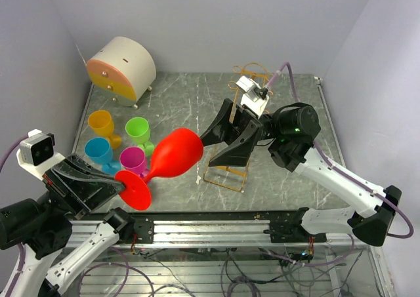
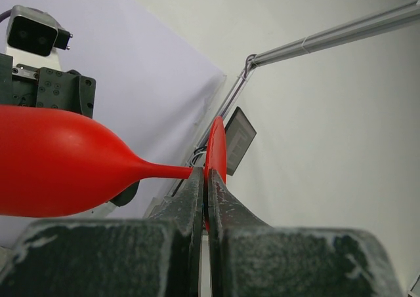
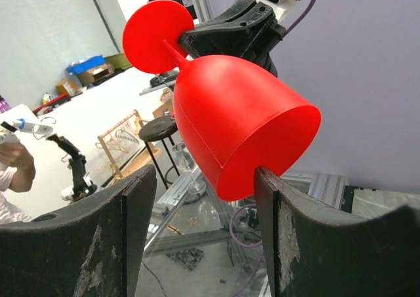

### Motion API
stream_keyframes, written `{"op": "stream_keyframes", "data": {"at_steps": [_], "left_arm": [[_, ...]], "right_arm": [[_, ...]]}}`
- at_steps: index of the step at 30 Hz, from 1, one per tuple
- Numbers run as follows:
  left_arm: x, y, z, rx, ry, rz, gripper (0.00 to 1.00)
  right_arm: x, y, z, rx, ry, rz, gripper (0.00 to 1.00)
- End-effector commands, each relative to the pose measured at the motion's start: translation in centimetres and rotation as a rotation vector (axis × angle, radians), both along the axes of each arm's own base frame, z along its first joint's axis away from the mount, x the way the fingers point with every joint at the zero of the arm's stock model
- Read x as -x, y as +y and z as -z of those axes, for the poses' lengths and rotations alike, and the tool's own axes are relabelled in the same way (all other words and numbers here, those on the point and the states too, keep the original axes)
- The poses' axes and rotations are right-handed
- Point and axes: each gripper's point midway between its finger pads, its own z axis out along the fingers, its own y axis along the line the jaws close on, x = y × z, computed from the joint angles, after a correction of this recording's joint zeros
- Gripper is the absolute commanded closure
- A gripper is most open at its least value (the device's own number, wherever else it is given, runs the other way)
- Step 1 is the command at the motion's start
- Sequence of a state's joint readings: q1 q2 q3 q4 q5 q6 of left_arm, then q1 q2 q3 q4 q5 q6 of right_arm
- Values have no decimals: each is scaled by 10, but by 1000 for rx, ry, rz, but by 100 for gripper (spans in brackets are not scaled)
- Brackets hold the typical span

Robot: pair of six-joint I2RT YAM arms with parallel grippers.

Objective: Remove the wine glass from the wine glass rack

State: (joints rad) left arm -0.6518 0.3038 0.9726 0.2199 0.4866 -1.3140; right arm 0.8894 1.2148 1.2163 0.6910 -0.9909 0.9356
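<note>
A red wine glass (image 1: 174,154) lies tilted on its side in the air, left of the golden wire rack (image 1: 224,178). My left gripper (image 1: 123,185) is shut on the glass's round base, seen edge-on between the jaws in the left wrist view (image 2: 205,179); the bowl (image 2: 59,162) fills the left of that view. My right gripper (image 1: 206,150) is open and faces the bowl's open end. In the right wrist view the bowl (image 3: 236,120) sits just above and between its fingers (image 3: 266,198), its rim close to the right one. The right arm hides much of the rack.
Orange (image 1: 102,123), green (image 1: 138,130), blue (image 1: 98,151) and magenta (image 1: 132,159) cups stand in a cluster at the left. A round cream and orange drawer box (image 1: 121,67) is at the back left. Walls close in on both sides.
</note>
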Motion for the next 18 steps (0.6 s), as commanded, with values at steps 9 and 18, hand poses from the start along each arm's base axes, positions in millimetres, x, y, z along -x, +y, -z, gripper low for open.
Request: {"op": "stream_keyframes", "data": {"at_steps": [9,18], "left_arm": [[-1,-4,5,3,-24,9,93],[-4,-6,12,-15,-16,0,93]], "right_arm": [[17,-10,-11,-97,-15,-99,58],[23,-15,-15,-124,-8,-128,77]]}}
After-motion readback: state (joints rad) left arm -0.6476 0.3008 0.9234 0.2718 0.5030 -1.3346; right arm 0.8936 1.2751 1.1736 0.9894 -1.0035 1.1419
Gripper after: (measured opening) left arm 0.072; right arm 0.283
